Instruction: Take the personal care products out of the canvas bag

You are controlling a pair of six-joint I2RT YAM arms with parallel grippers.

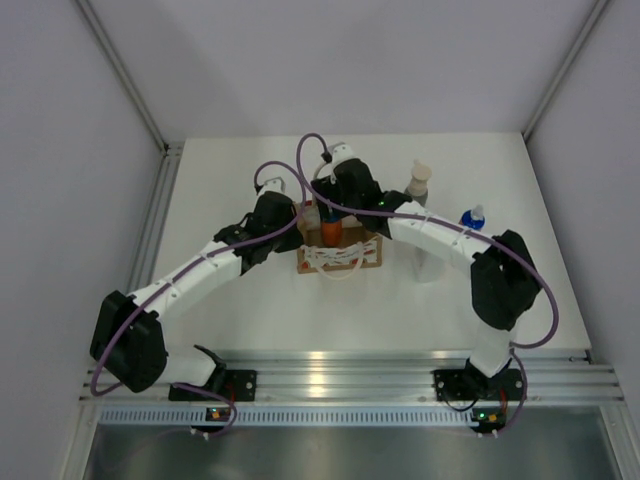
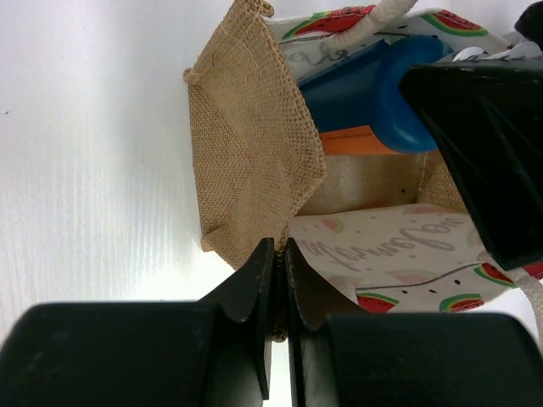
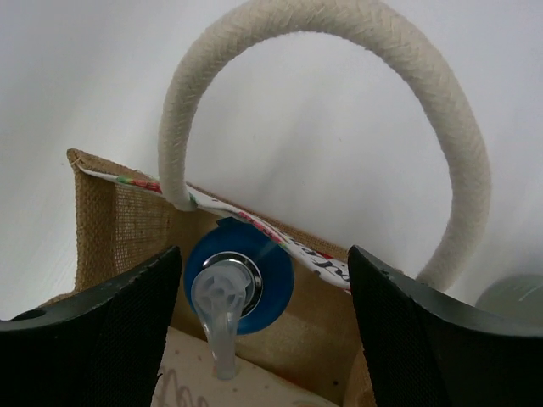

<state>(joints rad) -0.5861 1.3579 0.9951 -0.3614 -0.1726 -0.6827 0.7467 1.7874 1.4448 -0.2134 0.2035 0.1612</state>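
The canvas bag [image 1: 341,255] stands mid-table with one rope handle toward the front and the other at the back. The orange bottle with the blue cap [image 1: 331,233] stands inside it. My left gripper [image 1: 292,218] is shut on the bag's burlap rim [image 2: 280,248] at its left side. My right gripper [image 1: 332,212] is open above the bag. In the right wrist view its fingers [image 3: 127,314] straddle the blue cap [image 3: 242,273] and its clear spout without touching. The same bottle [image 2: 361,89] leans in the bag in the left wrist view. The grey-green pump bottle [image 1: 418,184] and the short blue bottle [image 1: 472,217] stand on the table, right of the bag.
A cream rope handle [image 3: 339,34] arches over the bag's far rim. The bag's printed lining [image 2: 399,250] folds inward. White walls close the table [image 1: 250,310] at the back and sides. A metal rail [image 1: 330,375] runs along the front edge.
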